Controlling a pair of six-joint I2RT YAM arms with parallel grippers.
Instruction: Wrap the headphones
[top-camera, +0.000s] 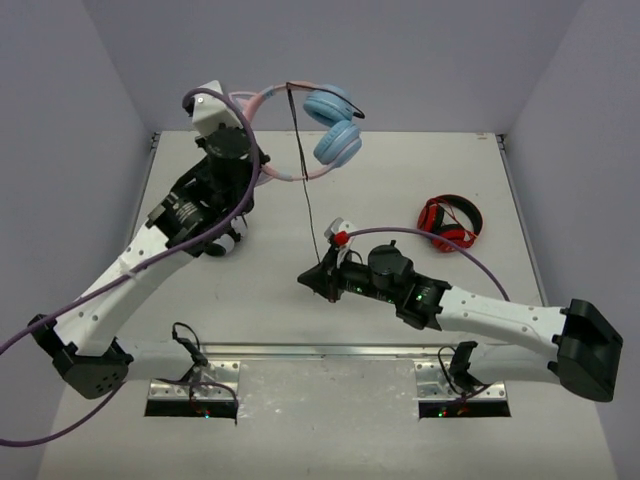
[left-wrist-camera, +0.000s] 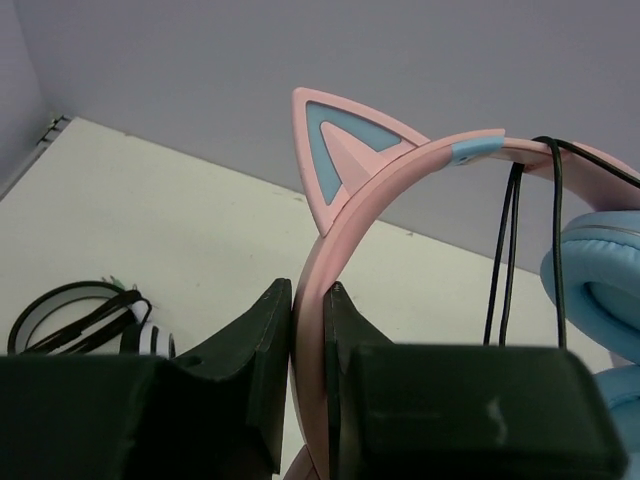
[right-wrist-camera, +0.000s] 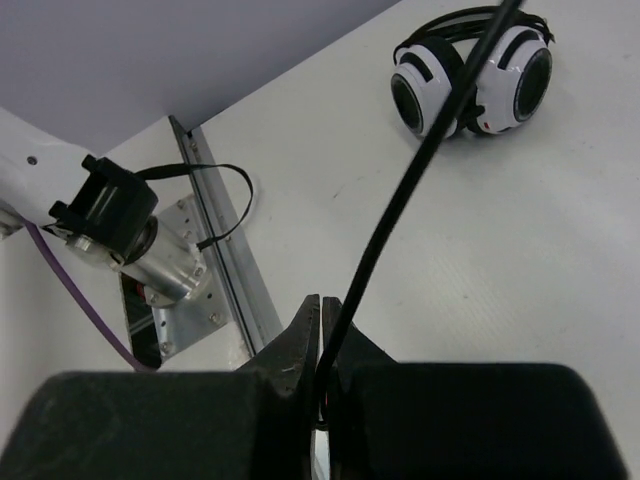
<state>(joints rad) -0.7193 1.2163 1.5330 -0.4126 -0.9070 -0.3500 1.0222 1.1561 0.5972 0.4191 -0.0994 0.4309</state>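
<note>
The headphones (top-camera: 300, 100) hang in the air over the table's far edge, pink band up and both light blue ear cups (top-camera: 335, 125) to the right. My left gripper (top-camera: 238, 102) is shut on the pink band (left-wrist-camera: 370, 190), just below a cat ear (left-wrist-camera: 340, 150). The thin black cable (top-camera: 305, 180) is looped over the band and runs taut down to my right gripper (top-camera: 308, 278) near the table's middle. In the right wrist view the right gripper (right-wrist-camera: 325, 305) is shut on the cable (right-wrist-camera: 400, 210), which passes between its fingers. The loops of cable (left-wrist-camera: 505, 250) hang beside a blue cup (left-wrist-camera: 600, 290).
Red-and-black headphones (top-camera: 450, 222) lie on the table at the right. White-and-black headphones (right-wrist-camera: 470, 75) lie on the left, partly under my left arm (top-camera: 190, 215). A metal rail (top-camera: 330, 352) runs along the near edge. Grey walls close in the back and sides.
</note>
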